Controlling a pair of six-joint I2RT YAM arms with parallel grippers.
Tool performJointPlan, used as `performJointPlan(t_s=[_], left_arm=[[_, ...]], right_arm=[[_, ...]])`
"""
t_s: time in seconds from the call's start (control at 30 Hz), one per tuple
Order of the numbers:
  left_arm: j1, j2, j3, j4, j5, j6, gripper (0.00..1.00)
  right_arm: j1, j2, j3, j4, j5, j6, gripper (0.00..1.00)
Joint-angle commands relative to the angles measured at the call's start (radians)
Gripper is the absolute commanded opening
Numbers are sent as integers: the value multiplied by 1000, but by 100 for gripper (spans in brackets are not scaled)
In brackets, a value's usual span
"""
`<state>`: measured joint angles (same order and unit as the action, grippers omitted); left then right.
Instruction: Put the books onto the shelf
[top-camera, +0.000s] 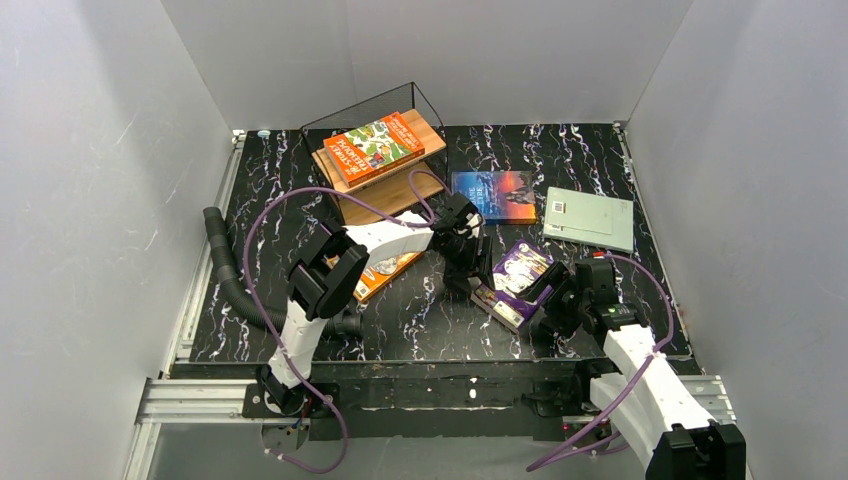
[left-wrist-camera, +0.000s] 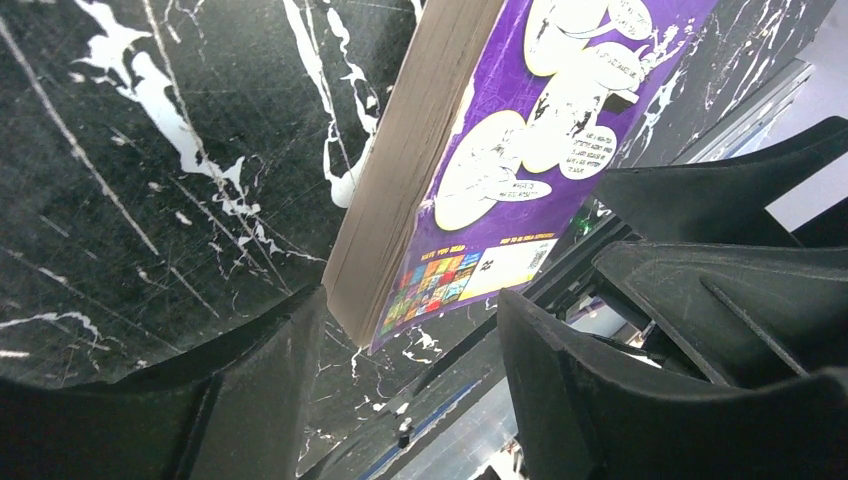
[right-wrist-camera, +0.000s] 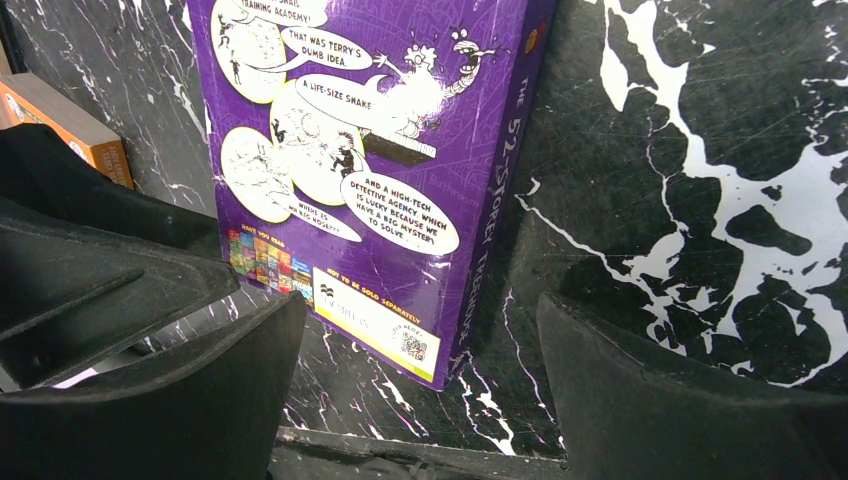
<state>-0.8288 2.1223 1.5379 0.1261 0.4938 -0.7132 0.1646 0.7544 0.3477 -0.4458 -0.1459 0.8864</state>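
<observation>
The purple book (top-camera: 517, 279) lies on the black marbled table between my two grippers. My left gripper (top-camera: 475, 280) is open at its left corner; in the left wrist view the book's (left-wrist-camera: 530, 130) page edge ends just ahead of the gripper's (left-wrist-camera: 410, 340) gap, untouched. My right gripper (top-camera: 549, 297) is open at the book's near right end, and the back cover (right-wrist-camera: 370, 170) reaches toward the gripper's (right-wrist-camera: 420, 340) gap. The shelf (top-camera: 425, 185) stands at the back with the red-green book (top-camera: 375, 148) on its top board. The orange book (top-camera: 385, 272) lies under my left arm.
The blue sunset book (top-camera: 495, 195) and the grey-green book (top-camera: 590, 218) lie flat at the back right. Grey walls close in the table on three sides. A metal rail (top-camera: 200, 395) runs along the near edge.
</observation>
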Motion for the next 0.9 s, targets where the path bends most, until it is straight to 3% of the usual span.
performJointPlan(t_s=[0.0, 0.87], left_arm=[[-4, 15, 16, -36, 66, -11, 59], [-18, -11, -25, 95, 177, -112, 41]], right_arm=[[-4, 1, 6, 9, -12, -7, 93], [-4, 16, 1, 24, -14, -9, 93]])
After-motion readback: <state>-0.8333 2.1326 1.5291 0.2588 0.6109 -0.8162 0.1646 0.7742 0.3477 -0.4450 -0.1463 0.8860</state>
